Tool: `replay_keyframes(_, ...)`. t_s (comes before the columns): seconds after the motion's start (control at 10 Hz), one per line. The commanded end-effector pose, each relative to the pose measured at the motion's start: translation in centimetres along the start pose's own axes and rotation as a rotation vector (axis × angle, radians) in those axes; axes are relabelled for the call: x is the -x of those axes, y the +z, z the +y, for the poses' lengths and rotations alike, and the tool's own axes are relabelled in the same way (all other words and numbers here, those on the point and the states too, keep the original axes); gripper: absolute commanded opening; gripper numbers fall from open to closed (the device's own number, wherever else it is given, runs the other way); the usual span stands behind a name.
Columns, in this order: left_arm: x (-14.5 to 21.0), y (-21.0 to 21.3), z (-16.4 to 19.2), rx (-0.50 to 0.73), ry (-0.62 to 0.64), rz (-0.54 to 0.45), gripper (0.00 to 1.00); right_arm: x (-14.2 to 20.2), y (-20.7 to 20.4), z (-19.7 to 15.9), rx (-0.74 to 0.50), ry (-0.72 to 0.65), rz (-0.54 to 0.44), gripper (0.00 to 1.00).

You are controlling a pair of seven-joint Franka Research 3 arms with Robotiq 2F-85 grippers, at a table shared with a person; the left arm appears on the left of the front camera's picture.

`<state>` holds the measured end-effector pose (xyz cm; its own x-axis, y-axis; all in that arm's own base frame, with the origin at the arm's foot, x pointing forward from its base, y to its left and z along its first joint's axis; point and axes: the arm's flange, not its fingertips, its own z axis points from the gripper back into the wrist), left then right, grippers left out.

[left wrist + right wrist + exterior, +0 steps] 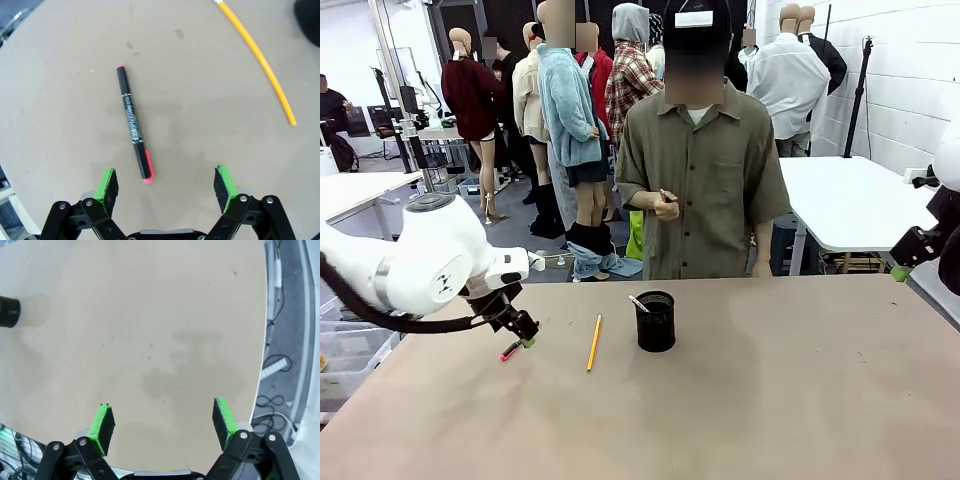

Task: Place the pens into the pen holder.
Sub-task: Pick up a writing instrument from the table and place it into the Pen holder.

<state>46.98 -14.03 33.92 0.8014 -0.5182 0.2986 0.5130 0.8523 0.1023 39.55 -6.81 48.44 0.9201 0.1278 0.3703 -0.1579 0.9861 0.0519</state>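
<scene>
Left claw gapes over red pen, right claw gapes too; pen holder contains whitish pen.

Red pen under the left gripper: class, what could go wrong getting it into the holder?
1. The red pen lies off-centre under the open left gripper, nearer one pad; closing may push it or catch only its end.
2. The pen holder is narrow and a whitish pen already leans in it; a tilted drop could miss or tip it.
3. The yellow pencil lies between and could be nudged.
</scene>
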Motion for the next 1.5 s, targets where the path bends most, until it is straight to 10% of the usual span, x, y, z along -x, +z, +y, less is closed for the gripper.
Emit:
replay_keyframes(0.0, -2.4, -0.8, 0.5, 0.004, 0.055, 0.054, 1.00, 0.2, -0.4, 0.1, 0.020, -0.001, -0.009, 0.98)
replay_keyframes(0.7, -4.1, -4.5, 4.1, 0.042, 0.131, 0.154, 1.00, 0.2, -0.4, 0.1, 0.020, -0.001, -0.009, 0.98)
replay_keyframes(1.3, -4.4, -5.6, 4.5, 0.026, 0.130, 0.190, 0.00, 0.2, -0.4, 0.1, 0.020, -0.001, -0.009, 0.98)
replay_keyframes(1.4, -4.4, -5.5, 4.3, 0.020, 0.123, 0.196, 0.00, 0.2, -0.4, 0.1, 0.020, -0.001, -0.009, 0.98)
